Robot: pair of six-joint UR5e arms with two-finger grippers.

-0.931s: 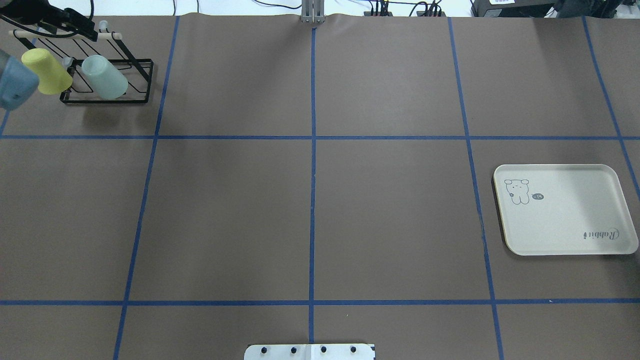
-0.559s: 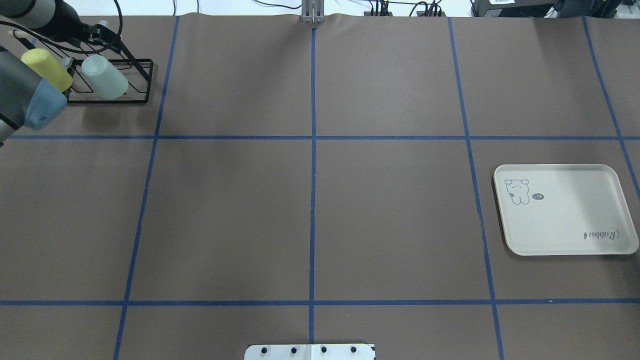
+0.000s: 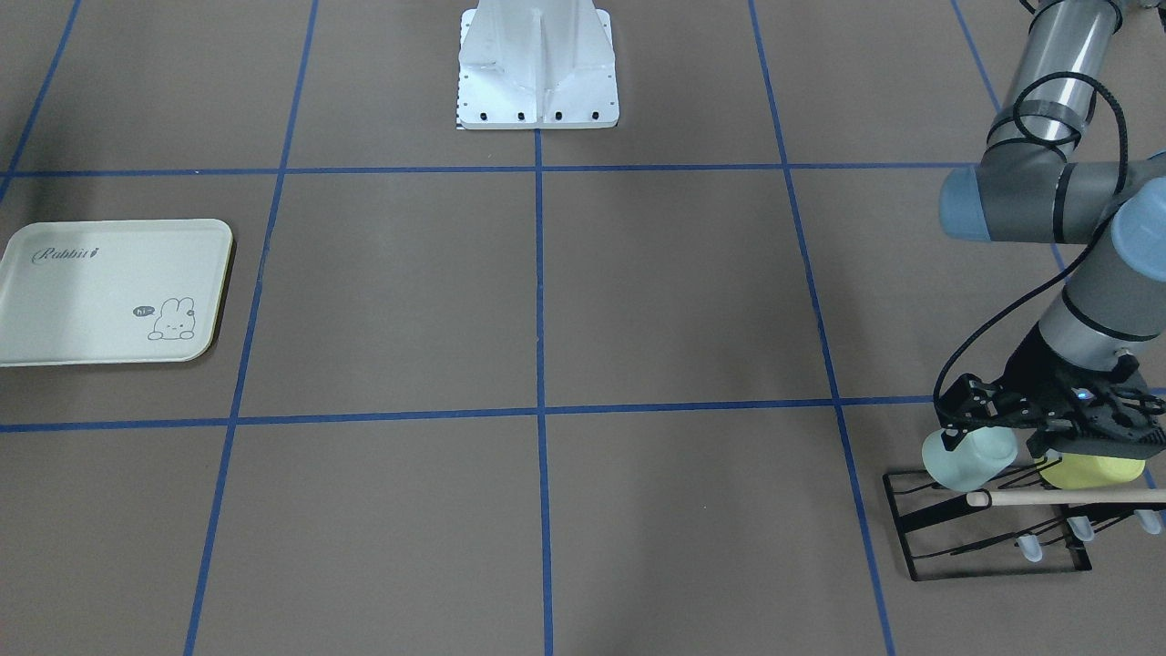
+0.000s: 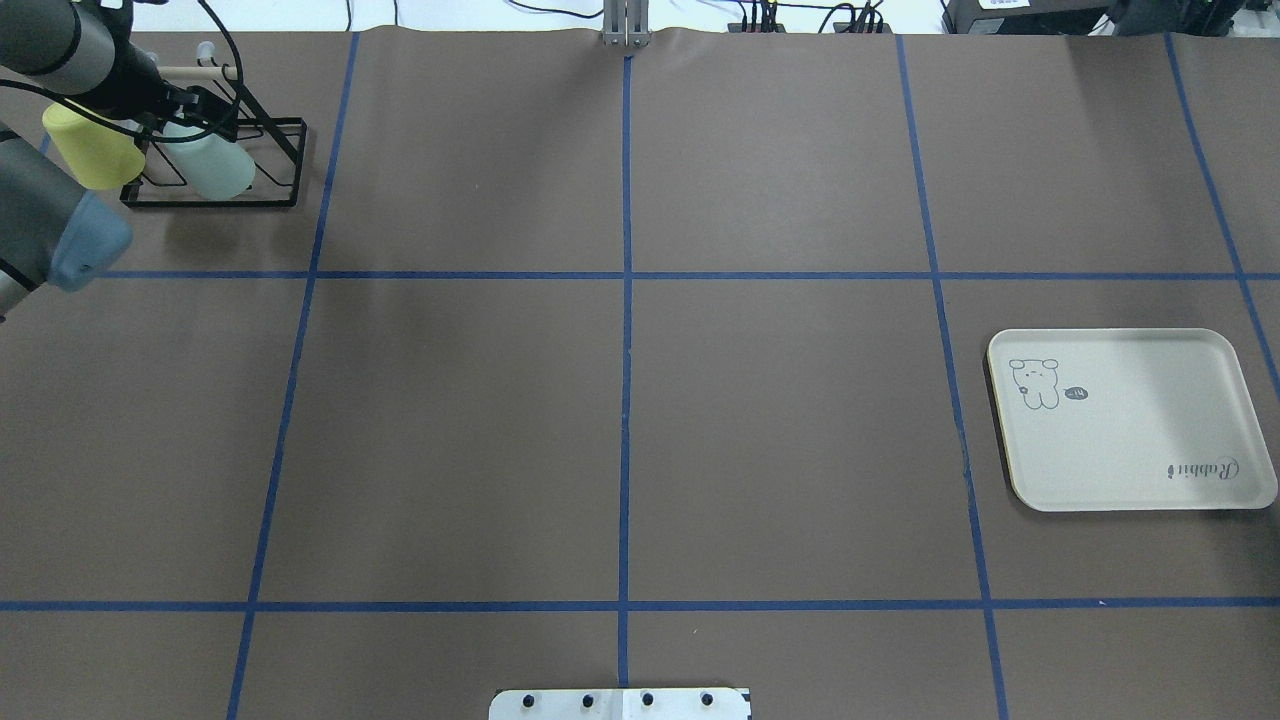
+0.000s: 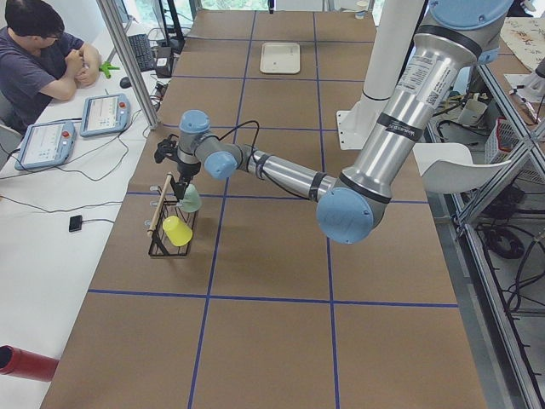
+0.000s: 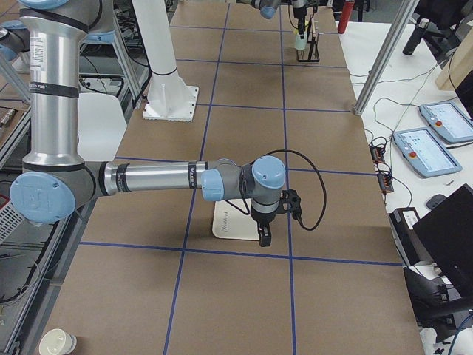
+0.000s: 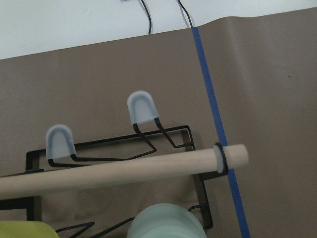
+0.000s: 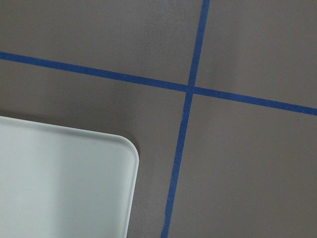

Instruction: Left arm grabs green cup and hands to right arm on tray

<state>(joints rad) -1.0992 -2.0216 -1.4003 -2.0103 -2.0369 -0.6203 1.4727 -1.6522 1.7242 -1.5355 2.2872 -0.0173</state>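
The pale mint green cup (image 4: pixel 218 168) hangs mouth-down on a black wire rack (image 4: pixel 210 203) at the far left, beside a yellow-green cup (image 4: pixel 90 150). My left gripper (image 4: pixel 195 108) hovers just over the green cup (image 3: pixel 968 458), not gripping it; in the front view (image 3: pixel 1029 437) its black fingers look spread. The cup's base shows at the bottom of the left wrist view (image 7: pixel 166 223). The cream Rabbit tray (image 4: pixel 1130 440) lies empty at the right. My right gripper (image 6: pixel 264 238) hangs over the tray's edge (image 6: pixel 225 225); I cannot tell whether it is open or shut.
The rack has a wooden dowel (image 7: pixel 124 171) across its top and capped wire prongs. The robot base plate (image 3: pixel 537 100) stands at the near middle. An operator (image 5: pixel 43 68) sits beyond the table's far edge.
My left arm has swung in from the left. Its gripper moved right and down, from above the rack's dowel to just over the green cup. The cups and tray have not moved.
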